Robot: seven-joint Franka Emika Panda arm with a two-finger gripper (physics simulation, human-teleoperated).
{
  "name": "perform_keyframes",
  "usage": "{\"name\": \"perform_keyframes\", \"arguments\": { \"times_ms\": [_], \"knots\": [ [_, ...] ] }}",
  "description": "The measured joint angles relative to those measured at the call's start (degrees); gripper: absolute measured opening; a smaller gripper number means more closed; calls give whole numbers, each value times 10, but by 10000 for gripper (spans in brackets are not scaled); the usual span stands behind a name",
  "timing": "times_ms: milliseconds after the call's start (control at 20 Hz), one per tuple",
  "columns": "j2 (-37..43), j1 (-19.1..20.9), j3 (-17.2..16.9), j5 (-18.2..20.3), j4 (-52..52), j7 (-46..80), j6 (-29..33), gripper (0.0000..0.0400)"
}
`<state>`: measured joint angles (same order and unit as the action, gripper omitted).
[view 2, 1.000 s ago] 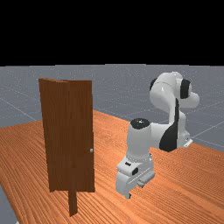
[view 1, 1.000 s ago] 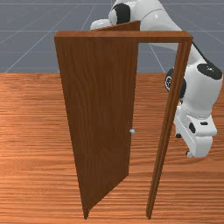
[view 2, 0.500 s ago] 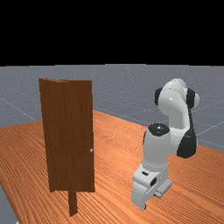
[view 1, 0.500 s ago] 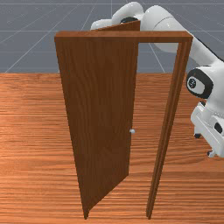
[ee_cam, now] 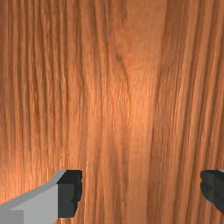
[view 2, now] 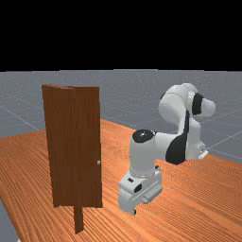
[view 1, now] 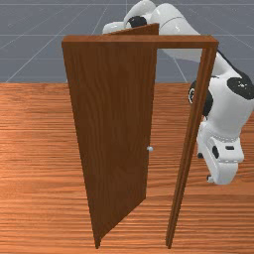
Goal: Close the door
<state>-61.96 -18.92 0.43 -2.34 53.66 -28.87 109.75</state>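
In the front view my gripper [view 1: 205,167] is just beyond the right post of the door frame [view 1: 184,163], on its outer side. The brown door [view 1: 114,129] stands ajar, hinged at the front view's left, its free edge swung back toward the arm's side. A small pale knob [view 1: 150,149] sits at that free edge. The far view has the gripper [view 2: 138,208] low over the table, to the right of the door [view 2: 87,146] and its knob [view 2: 99,162], touching neither. In the wrist view the gripper [ee_cam: 142,190] is open, with bare wood between its widely parted fingers.
The frame's top bar [view 1: 139,42] spans above the door. A gap lies between the door's free edge and the right post. Table wood [view 1: 34,163] surrounds the frame and lies under the hand.
My hand first swung away to the right in both outer views, then came back left toward the frame, ending slightly left of where it began. The door has not moved.
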Motion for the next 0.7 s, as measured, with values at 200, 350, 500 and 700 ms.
{"name": "perform_keyframes", "arguments": {
  "times_ms": [200, 350, 500, 700],
  "knots": [
    [40, -6, -12, -15, 88, 9, 81, 400],
    [63, 6, -17, 2, 132, 41, 102, 400],
    [42, 45, -8, 2, 81, -45, 28, 400],
    [67, 57, -16, -2, 138, -48, 94, 400]
  ]
}}
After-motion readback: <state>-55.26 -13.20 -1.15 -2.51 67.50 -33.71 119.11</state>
